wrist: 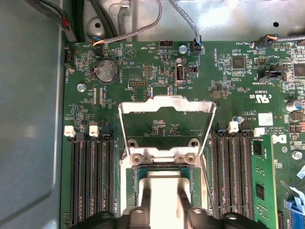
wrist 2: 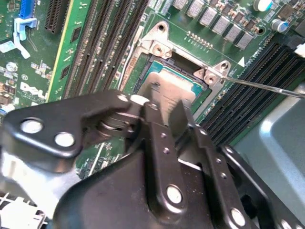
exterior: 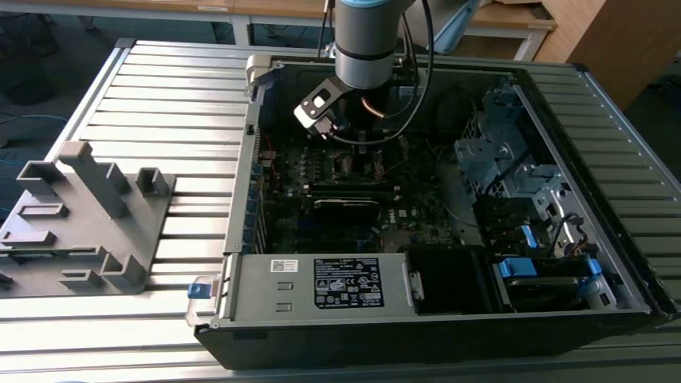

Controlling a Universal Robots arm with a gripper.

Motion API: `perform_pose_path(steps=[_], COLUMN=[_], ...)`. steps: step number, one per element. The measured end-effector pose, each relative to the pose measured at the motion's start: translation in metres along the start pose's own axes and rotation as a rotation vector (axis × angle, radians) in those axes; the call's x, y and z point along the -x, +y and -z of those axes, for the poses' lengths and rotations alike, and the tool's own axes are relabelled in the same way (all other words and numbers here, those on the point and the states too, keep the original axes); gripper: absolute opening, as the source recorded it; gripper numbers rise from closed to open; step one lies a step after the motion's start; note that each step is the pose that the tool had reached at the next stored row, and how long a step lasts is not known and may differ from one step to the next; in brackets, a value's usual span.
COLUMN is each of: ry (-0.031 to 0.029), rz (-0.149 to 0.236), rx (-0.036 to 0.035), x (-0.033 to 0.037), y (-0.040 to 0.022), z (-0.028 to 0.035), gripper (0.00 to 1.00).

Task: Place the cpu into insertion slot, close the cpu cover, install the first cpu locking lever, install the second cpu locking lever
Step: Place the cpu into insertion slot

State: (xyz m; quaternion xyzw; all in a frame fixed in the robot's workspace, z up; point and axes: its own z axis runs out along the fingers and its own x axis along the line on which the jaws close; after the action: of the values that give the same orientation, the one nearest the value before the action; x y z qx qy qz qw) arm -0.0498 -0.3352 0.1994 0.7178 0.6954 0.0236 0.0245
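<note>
In the first wrist view the cpu [wrist: 164, 179] lies with its silver top in the insertion slot [wrist: 131, 183], between my gripper's fingers. My gripper [wrist: 164, 193] is closing on the cpu's sides. The cpu cover [wrist: 167, 99] is swung open and stands back from the slot as a silvery frame. The second wrist view shows the cpu [wrist 2: 174, 86] seated inside the slot's metal rim [wrist 2: 159, 47], with my gripper [wrist 2: 164, 102] over it. A thin lever wire [wrist 2: 267, 86] sticks out beside the slot. In the exterior view my gripper [exterior: 338, 136] reaches down into the open computer case [exterior: 234, 199].
Long black memory slots [wrist: 90, 176] [wrist: 233, 171] flank the socket on both sides. Cables [wrist: 143, 26] run along the board's edge near the grey case wall [wrist: 28, 119]. A drive cage [exterior: 505, 152] and power supply [exterior: 319, 283] fill the case. A grey fixture [exterior: 85, 215] stands at the exterior view's left.
</note>
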Motion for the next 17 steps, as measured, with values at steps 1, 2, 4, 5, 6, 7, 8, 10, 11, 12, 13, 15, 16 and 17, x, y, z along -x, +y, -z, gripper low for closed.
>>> perform_pose_path(steps=[1,2,4,5,6,7,8,10,11,12,13,15,16,17], ry=[0.0,0.0001,0.0004,0.0004,0.0003,0.0004,0.0003,0.0003,0.0003,0.0003,0.0,-0.0002,-0.0002,0.0], rz=[0.0,0.0,0.0,0.0,0.0,0.0,0.0,0.0,0.0,0.0,0.0,0.0,0.0,0.0], rx=[0.0001,0.0001,0.0003,0.0002,0.0002,0.0002,0.0002,0.0002,0.0002,-0.0001,-0.0019,-0.0035,-0.0037,-0.0037], x=[0.0,0.0,-0.0001,-0.0001,-0.0001,-0.0001,-0.0001,-0.0001,-0.0001,-0.0001,0.0,0.0,0.0,0.0], y=[0.0,0.0,0.0001,0.0001,0.0001,0.0001,0.0001,0.0001,0.0001,0.0,0.0,0.0,0.0,0.0], z=[0.0,0.0,0.0,0.0,0.0001,0.0001,0.0002,0.0002,0.0003,0.0003,0.0003,0.0003,0.0003,0.0002], gripper=[0.3,0.24,0.18,0.13,0.13,0.1,0.1,0.1,0.1,0.1,0.1,0.1,0.1,0.1])
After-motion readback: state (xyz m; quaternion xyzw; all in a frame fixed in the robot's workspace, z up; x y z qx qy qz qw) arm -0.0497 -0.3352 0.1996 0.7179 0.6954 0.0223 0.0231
